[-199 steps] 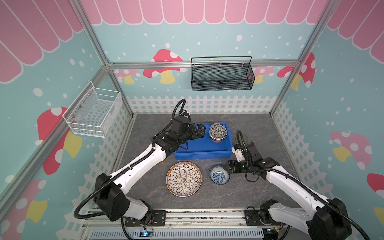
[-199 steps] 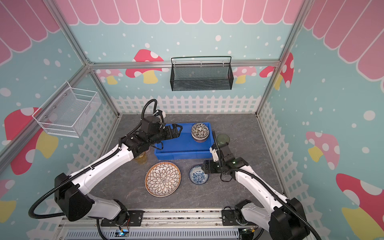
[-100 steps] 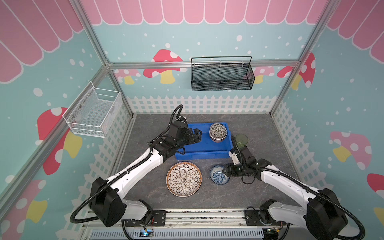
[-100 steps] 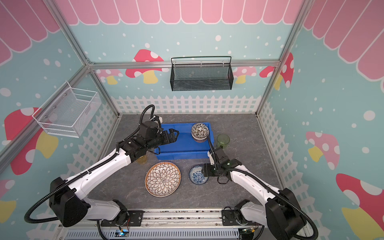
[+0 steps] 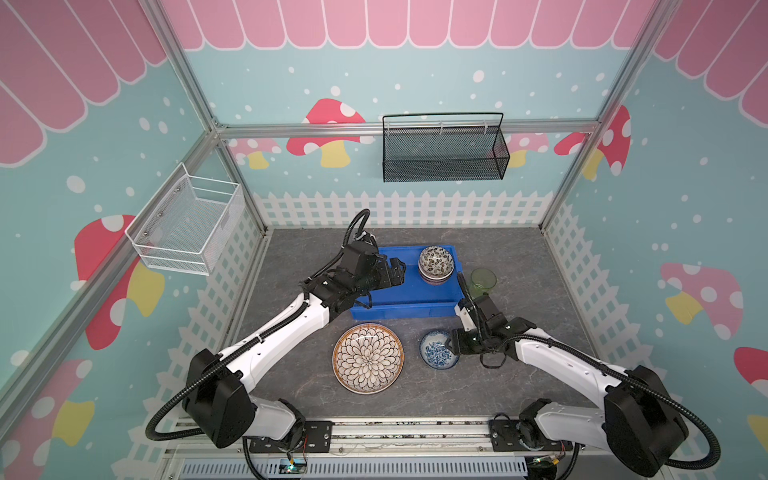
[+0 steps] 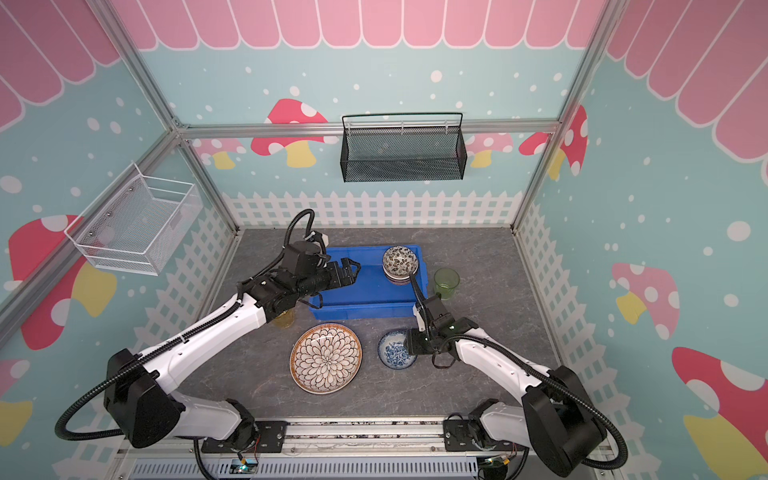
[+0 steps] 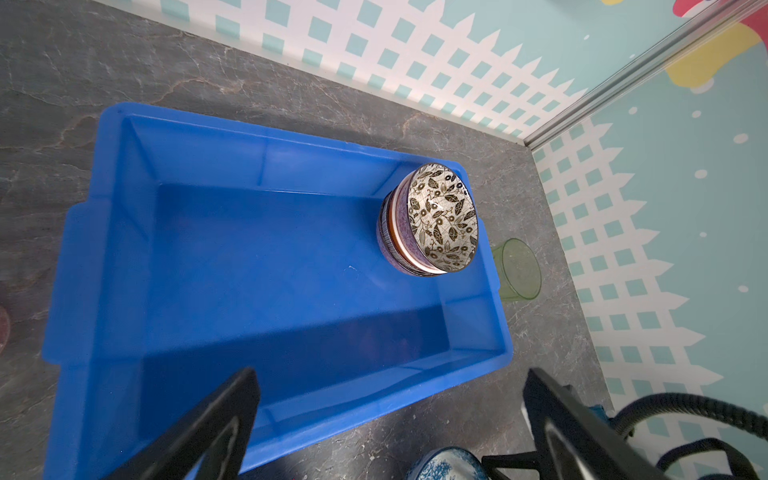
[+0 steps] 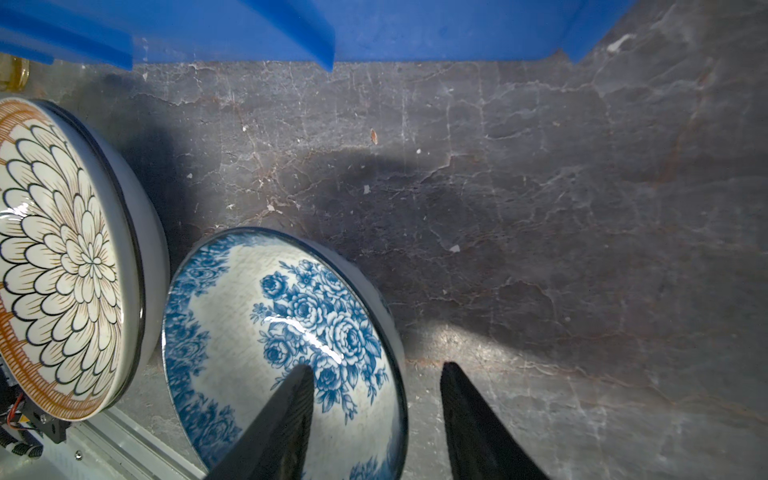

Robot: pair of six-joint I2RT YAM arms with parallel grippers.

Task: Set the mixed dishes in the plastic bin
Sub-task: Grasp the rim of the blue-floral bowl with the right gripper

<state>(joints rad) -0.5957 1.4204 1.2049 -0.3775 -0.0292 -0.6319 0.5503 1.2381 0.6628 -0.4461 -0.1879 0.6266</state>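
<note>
While its two black fingers stand partly spread, the right gripper [image 8: 376,368] straddles the rim of the blue floral bowl [image 8: 291,316]. One finger reaches over the bowl's inside and the other hangs outside its wall. A strip of grey tabletop [image 8: 540,208] shows between that outer finger and the rim, so these jaws grasp nothing. Just beyond the bowl on the inner finger's side lies the petal-pattern plate [image 8: 62,257], close to the bowl, though contact cannot be told. Ahead of the fingertips, across bare tabletop, runs the near wall of the blue plastic bin [image 8: 415,29]. In both top views this gripper [image 5: 451,345] sits low at the bowl [image 5: 438,354], in front of the bin. The left gripper [image 7: 390,374] hangs over the bin [image 7: 124,249] with its jaws fully released and empty. Ahead of them, in the bin's far corner, sit the stacked patterned bowls [image 7: 440,220], and just outside that end wall stands the green cup [image 7: 519,270], upright on the tabletop. In a top view an amber cup [image 6: 284,319] peeks out from under the left arm, behind those jaws and beside the bin.
</note>
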